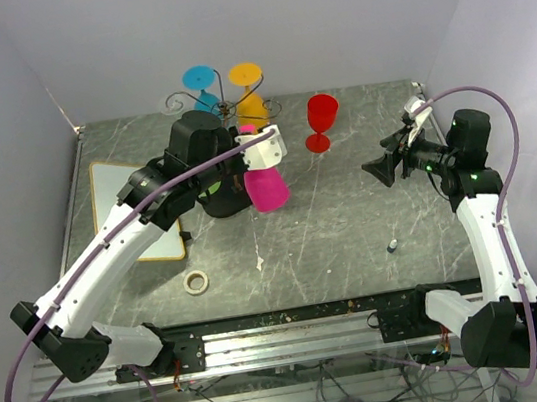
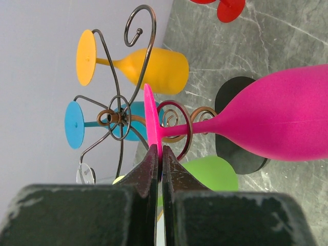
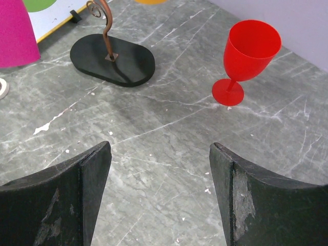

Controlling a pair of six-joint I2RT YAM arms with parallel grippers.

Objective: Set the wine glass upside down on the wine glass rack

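The left pincer [image 2: 159, 154] is clenched on the thin edge of the round foot of a pink wine glass [image 2: 287, 120], its two dark fingers pressed together with only the disc between them. The glass is held above the desk [image 3: 154, 128] with its foot towards the pincer and its bowl pointing away, right at the wine glass rack [image 2: 120, 118]. In the left wrist view the pink stem crosses the rack's coppery curled scroll arms. Whether it sits inside a curl or merely passes in front cannot be told. In the top view the pink bowl hangs below the white wrist, just right of the rack's black oval base [image 3: 113, 59].

A yellow glass [image 2: 154, 69] and a blue glass [image 2: 74, 124] hang on the rack's far side, feet uppermost in the wire arms. A green glass [image 2: 212, 174] shows just behind the pincer fingers, near the base.

The right pincer [image 3: 160, 195] is released, jaws spread wide with nothing between them, poised above bare desk well apart from the rack. Ahead of it a red wine glass [image 3: 251, 48] stands upright on the grey marbled surface, to the right of the rack. A white board [image 1: 114, 184] with a yellow edge lies under the left arm, and a small roll of tape [image 1: 196, 282] sits near the front edge.
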